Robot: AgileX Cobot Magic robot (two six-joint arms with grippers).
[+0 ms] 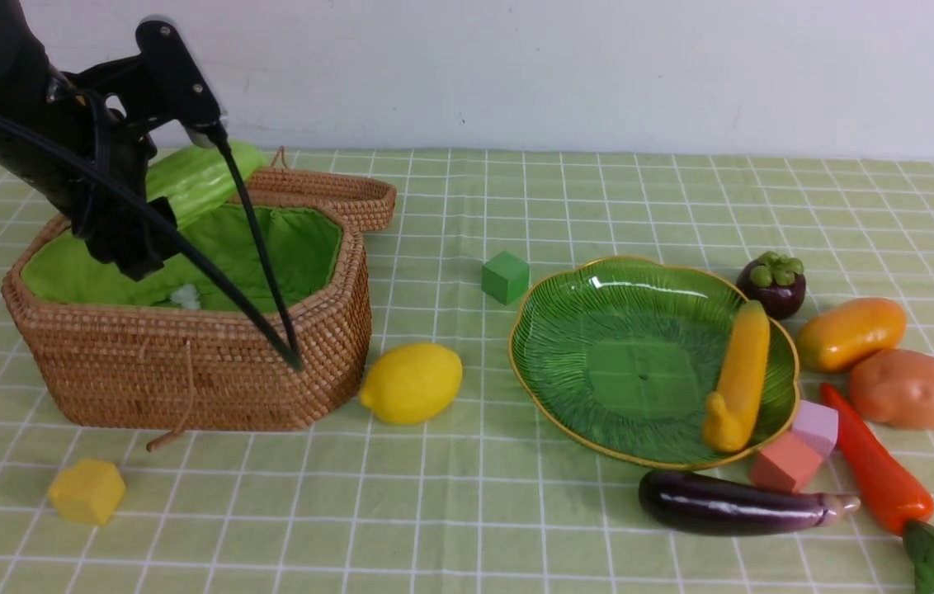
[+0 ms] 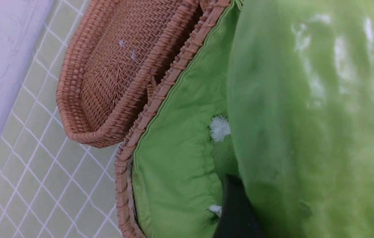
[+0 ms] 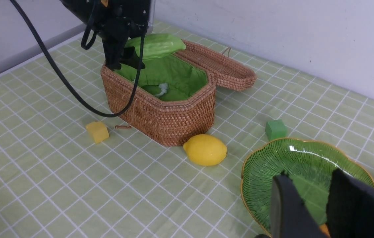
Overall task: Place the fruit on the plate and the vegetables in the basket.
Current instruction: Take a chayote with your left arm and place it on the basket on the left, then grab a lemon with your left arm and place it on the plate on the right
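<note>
**Green gourd hangs over the basket**

Green and bumpy, the gourd [image 1: 203, 177] is pinched in the left gripper [image 1: 133, 239]. The jaws are closed on it, near one end as far as I can tell. The gourd is tilted above the back edge of the basket [image 1: 186, 371], over the green cloth and not down inside yet. The basket stands near the left edge of the tabletop.

The gourd looks like shiny hard plastic, so I think it is light and stiff but slippery. It is long, so held by one end it could swing or slide out. A hold nearer its middle would be steadier.

The right gripper [image 3: 309, 180] hovers high, short of the plate [image 1: 615, 346]. Its jaws are a little apart, with nothing between them. The yellow squash [image 1: 741, 375] lies in the plate. The lemon [image 1: 411, 382] sits on the tabletop just beside the basket's front right corner. It is round and smooth and may roll, so it is best pinched across its fat middle.
</note>
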